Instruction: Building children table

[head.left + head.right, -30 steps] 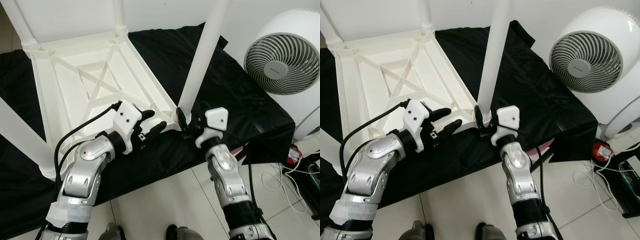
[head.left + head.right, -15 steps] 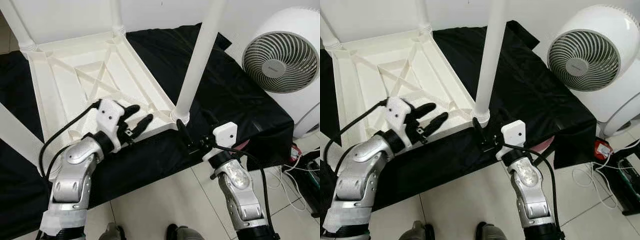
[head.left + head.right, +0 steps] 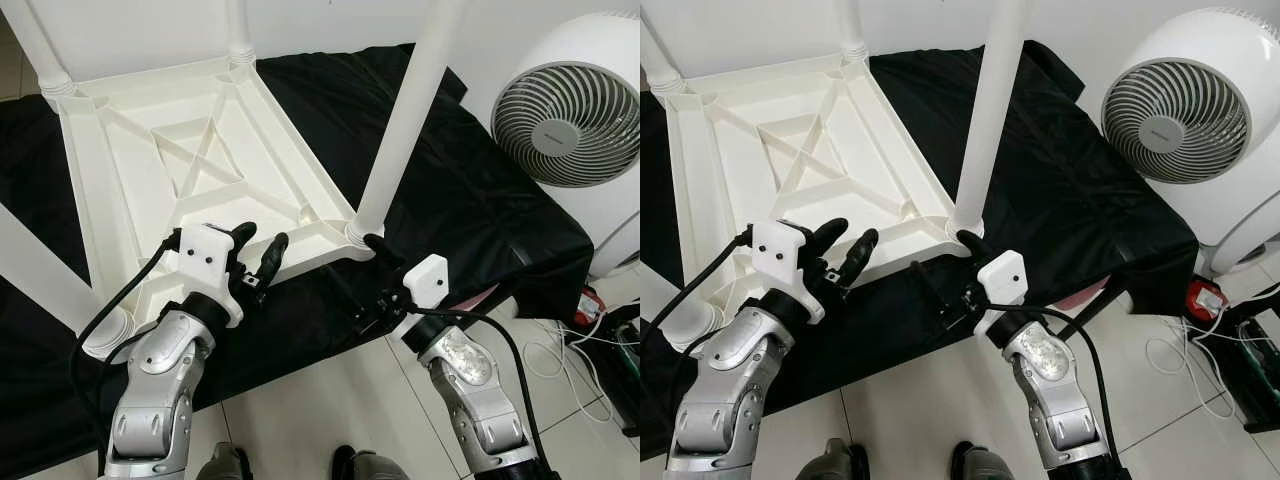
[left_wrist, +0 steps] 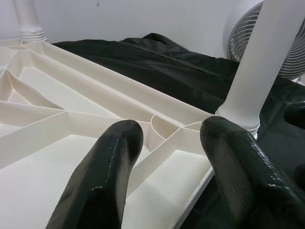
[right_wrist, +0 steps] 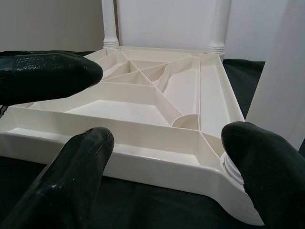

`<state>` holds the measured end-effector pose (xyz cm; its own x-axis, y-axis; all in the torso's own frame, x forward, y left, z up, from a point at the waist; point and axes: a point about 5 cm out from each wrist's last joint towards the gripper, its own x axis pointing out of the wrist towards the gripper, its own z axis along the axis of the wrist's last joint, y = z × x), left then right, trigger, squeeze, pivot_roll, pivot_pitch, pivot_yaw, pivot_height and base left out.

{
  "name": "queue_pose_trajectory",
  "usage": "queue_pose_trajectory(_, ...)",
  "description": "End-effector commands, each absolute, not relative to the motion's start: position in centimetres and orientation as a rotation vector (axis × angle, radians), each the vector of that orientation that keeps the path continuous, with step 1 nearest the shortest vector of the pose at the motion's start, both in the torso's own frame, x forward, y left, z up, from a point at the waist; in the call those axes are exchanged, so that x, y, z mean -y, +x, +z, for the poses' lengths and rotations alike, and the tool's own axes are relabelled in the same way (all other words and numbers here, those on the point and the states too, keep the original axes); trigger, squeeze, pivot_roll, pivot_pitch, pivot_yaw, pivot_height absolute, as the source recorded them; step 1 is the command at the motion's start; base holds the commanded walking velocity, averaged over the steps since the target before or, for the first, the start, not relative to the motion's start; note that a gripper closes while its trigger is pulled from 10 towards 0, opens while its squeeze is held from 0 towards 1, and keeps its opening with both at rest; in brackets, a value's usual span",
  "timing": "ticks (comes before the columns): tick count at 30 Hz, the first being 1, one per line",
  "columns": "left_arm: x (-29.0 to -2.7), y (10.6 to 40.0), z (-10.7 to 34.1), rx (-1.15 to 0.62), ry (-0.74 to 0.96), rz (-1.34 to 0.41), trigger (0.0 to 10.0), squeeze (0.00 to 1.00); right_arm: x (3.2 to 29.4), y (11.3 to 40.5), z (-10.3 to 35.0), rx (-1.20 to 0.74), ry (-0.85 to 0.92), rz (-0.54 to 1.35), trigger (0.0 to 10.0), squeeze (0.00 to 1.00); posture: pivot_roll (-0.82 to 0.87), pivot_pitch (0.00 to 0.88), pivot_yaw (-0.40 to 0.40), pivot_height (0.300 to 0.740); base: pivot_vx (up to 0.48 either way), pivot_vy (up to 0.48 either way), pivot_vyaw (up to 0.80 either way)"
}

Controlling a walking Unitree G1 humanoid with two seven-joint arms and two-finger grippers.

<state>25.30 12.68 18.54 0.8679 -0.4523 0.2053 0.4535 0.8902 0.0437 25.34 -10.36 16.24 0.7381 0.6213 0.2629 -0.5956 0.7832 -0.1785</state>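
A white plastic children's table (image 3: 190,170) lies upside down on a black cloth (image 3: 470,190), with its legs pointing up. The near-right leg (image 3: 405,120) stands in its corner socket (image 3: 360,232). My left gripper (image 3: 258,252) is open, hovering over the table's near rim, its fingers (image 4: 105,176) above the ribbed underside. My right gripper (image 3: 362,275) is open wide, just in front of the near-right corner; one fingertip is close to the leg's base. In the right wrist view its fingers (image 5: 71,176) frame the table's corner rim (image 5: 143,152), with nothing held.
A large white round fan (image 3: 570,100) stands to the right. Cables and a red item (image 3: 600,330) lie on the tiled floor at the right. Three more legs (image 3: 35,45) stand up at the other corners. The cloth's edge drops to floor tiles (image 3: 330,400) near me.
My right gripper has drawn back from the near-right leg's base, swung sideways and spread wide. My left gripper has moved left along the near rim.
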Motion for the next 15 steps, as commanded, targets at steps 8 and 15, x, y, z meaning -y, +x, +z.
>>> queue_pose_trajectory(8, -11.99, 24.70, 18.51, 0.207, -0.047, -0.482, 10.0, 0.00, 10.48, 25.04, 16.24, 0.306, -0.068, 0.660, 10.0, 0.00, 0.00, 0.166, -0.004, 0.740, 0.000, 0.000, 0.00)
queue_pose_trajectory(15, -12.07, 24.67, 18.59, 0.208, -0.042, -0.479, 10.0, 0.00, 10.50, 24.93, 16.27, 0.303, -0.069, 0.668, 10.0, 0.00, 0.00, 0.159, -0.002, 0.740, 0.000, 0.000, 0.36)
